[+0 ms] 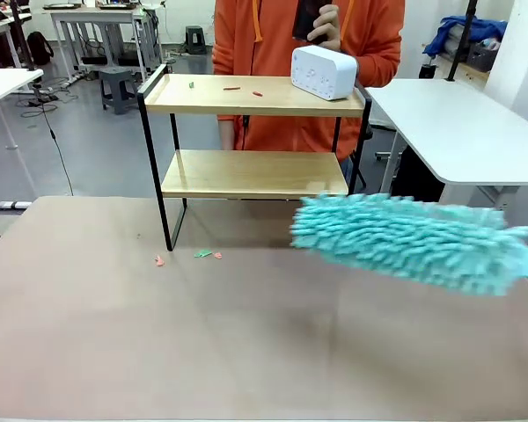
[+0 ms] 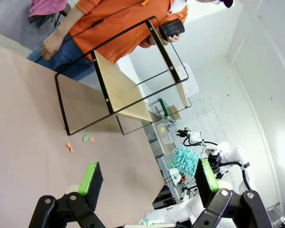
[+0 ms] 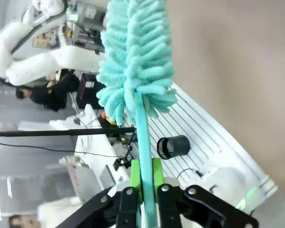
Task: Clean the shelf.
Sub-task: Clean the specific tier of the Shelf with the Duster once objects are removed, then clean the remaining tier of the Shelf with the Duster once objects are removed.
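- The shelf (image 1: 255, 173) stands at the far edge of the brown table (image 1: 264, 352), directly in front of a person in orange. Red and green scraps (image 1: 231, 88) dot its top board, and a white box (image 1: 324, 72) sits at that board's right end.
- The right gripper (image 3: 146, 167) is clamped tight on the teal handle of a fluffy duster (image 1: 409, 239). The duster's head hangs over the table, near the shelf's right legs but apart from them.
- The left gripper (image 2: 148, 176) hovers over the near side of the table with its jaws spread wide and nothing between them.
- Risk: a sweep along the top board from the right meets the white box first and could push it off the edge.
- Risk: the thin-legged rack looks light, so the duster head snagging the black frame could shove or tip it, with no free gripper steadying it.
- Risk: a brisk stroke may fling the scraps down among the bits (image 1: 202, 254) already on the table, or towards the person.
- Risk: the person's hand (image 1: 327, 26), holding a dark object just above the box, is close to any high pass.
- Risk: the long handle sits between narrow pads, so pressing down hard could twist it in the grip.
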You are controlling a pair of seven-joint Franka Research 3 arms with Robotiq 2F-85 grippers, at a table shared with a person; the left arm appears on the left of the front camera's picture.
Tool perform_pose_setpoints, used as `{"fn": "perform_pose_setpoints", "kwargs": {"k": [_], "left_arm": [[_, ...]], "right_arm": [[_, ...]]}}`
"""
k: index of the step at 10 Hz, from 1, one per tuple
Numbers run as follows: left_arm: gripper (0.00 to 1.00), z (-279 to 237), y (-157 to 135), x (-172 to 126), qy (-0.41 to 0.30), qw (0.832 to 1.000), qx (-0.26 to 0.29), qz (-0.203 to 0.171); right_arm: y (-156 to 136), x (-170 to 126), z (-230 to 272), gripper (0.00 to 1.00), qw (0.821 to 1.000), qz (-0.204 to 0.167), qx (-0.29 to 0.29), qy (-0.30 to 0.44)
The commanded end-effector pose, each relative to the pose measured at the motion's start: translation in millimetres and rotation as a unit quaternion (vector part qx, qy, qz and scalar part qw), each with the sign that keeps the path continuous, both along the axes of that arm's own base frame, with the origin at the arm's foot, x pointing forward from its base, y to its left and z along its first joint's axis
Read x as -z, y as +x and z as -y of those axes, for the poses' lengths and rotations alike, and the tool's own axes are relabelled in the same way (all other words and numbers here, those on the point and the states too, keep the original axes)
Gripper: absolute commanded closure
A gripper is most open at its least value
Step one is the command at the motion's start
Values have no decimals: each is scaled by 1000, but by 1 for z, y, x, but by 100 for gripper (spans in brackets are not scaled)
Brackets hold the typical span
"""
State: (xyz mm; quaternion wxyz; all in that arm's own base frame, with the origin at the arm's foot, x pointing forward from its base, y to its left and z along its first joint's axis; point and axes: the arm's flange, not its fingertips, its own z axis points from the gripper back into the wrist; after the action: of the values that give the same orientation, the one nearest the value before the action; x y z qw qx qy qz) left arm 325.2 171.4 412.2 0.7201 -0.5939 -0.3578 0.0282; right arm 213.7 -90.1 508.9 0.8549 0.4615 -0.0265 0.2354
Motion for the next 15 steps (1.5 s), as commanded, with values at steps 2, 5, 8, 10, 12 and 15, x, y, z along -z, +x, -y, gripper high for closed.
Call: {"fn": "perform_pose_setpoints", "kwargs": {"k": [2,5,8,10,12,15], "left_arm": [[0,5,-4,1,-2,1000,3,10],[0,5,-4,1,-2,1000,3,10],[0,5,-4,1,-2,1000,3,10],[0,5,-4,1,-2,1000,3,10],[0,5,-4,1,-2,1000,3,10],[0,5,-4,1,-2,1000,3,10]], "right_arm": [[-31,4,59,88,979,-22,201,2],[-14,13,52,88,910,-4,411,-60],[-16,1,85,88,919,10,390,-54],[-16,1,85,88,919,10,390,-54],[-16,1,85,88,919,10,390,-54],[-16,1,85,88,919,10,390,-54]]}}
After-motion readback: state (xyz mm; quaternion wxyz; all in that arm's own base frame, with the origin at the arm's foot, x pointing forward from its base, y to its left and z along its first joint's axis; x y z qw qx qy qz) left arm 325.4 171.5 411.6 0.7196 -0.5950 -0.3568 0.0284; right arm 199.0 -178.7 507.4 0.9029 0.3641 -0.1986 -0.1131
